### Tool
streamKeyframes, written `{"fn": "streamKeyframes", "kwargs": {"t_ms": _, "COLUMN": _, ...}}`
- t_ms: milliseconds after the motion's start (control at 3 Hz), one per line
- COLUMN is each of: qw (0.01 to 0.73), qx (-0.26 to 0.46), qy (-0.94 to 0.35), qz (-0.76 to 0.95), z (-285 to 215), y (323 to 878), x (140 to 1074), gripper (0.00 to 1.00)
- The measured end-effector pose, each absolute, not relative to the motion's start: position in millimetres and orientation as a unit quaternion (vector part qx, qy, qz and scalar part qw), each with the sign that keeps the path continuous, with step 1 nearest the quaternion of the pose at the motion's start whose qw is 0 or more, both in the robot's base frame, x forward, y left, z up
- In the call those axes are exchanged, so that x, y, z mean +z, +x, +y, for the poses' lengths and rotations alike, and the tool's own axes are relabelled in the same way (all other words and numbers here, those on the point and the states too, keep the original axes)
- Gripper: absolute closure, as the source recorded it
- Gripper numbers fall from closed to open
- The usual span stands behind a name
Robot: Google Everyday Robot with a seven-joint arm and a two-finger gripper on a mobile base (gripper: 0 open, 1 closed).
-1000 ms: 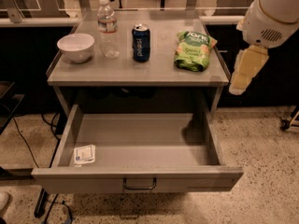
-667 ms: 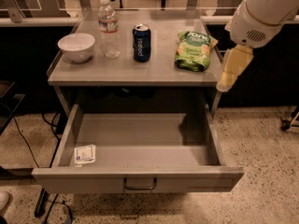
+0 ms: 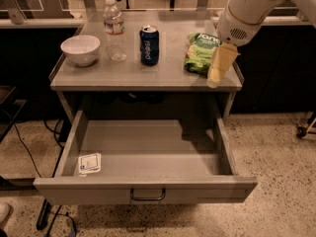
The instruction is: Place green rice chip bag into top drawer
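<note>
Hovering at the right edge of the table: gripper beside the chip bag

The gripper hangs over the worktop's front right corner, pointing down and a little to the left. Its pale yellow tip is close to the front edge. Whether it is spread or pressed together cannot be told from this angle, and it holds nothing that can be seen. The white arm carrying it comes in from the upper right.

The green chip bag lies flat on the table near the right edge, about halfway between the back and the front. The gripper overlaps the bag's right side in the view. It is not clear whether the two touch.

The blue soda can stands upright near the middle of the worktop, left of the bag and apart from it. A clear water bottle with a white cap stands just left of the can, slightly nearer the back edge. A white bowl sits near the left edge, beside the bottle.

Below the worktop, the top drawer stands wide open, jutting out past the front edge. Its grey floor is bare apart from a small white card lying below the worktop's front left corner. A dark bar handle sits in the middle of the drawer's front panel.
</note>
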State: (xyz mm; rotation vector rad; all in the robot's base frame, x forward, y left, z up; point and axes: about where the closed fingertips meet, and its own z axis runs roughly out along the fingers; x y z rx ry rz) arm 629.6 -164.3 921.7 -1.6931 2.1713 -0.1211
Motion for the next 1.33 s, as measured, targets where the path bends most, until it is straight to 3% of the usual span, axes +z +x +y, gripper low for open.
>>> {"fn": "streamKeyframes", "kwargs": {"t_ms": 1000, "qw": 0.178, "qx": -0.092, "qy": -0.556, "qz": 0.807, "z": -178.8, "y": 699.1, "x": 929.9, "gripper": 0.0}}
{"fn": "streamKeyframes", "kwargs": {"t_ms": 1333, "qw": 0.178, "qx": -0.091, "qy": -0.556, "qz": 0.807, "z": -178.8, "y": 699.8, "x": 928.1, "gripper": 0.0}}
